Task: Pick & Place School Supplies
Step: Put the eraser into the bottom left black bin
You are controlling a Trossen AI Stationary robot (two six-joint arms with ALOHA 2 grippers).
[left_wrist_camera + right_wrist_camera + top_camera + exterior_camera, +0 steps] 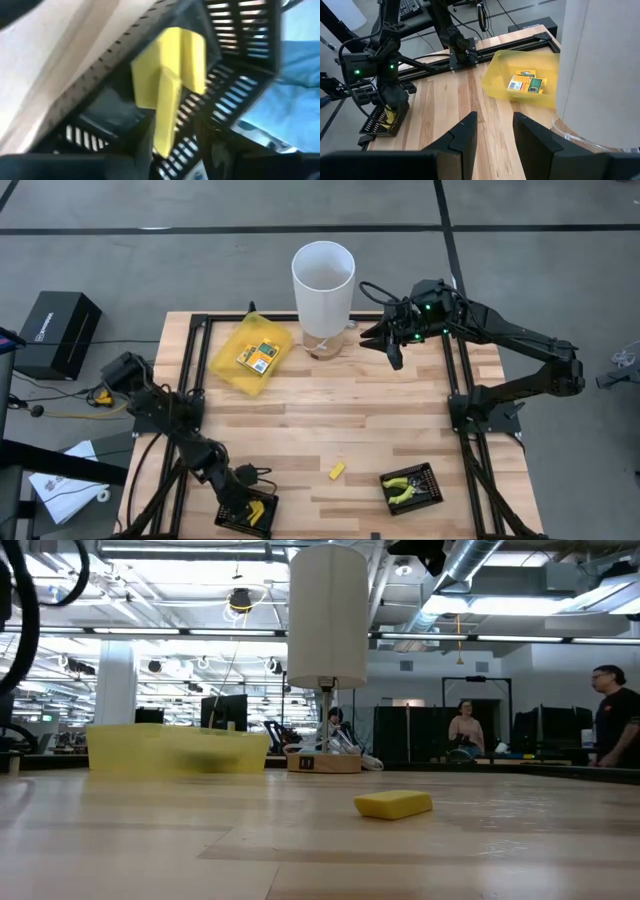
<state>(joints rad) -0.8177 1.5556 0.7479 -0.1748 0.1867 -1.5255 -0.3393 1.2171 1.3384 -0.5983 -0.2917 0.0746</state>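
My left gripper (pixel 252 510) is down in the near-left black tray (pixel 232 520), open. In the left wrist view, three short yellow oblong pieces (pixel 170 75) lie in that tray (pixel 240 60); one of them ends between my fingers (pixel 142 150). A fourth yellow piece (pixel 337 470) (pixel 393 804) lies flat on the table. Plier-like tools (pixel 405 488) lie in the near-right black tray (pixel 430 475). Yellow-orange packets (pixel 260 356) (pixel 527 83) lie in the yellow pouch (pixel 228 365). My right gripper (pixel 392 352) (pixel 492 132) hovers open beside the white cylinder (pixel 323 285). My left gripper is opening in the tray to let go of one yellow piece, its end (pixel 161 142) still between the fingers, close to one finger. I cannot tell whether that finger touches the piece. The piece leans against another yellow piece and the tray wall.
The tall white cylinder (pixel 327 615) stands at the table's far edge on a small base. A black frame (pixel 460 380) runs along the table's sides. Bare wood lies in the middle (pixel 340 410). People stand in the room beyond (pixel 615 725).
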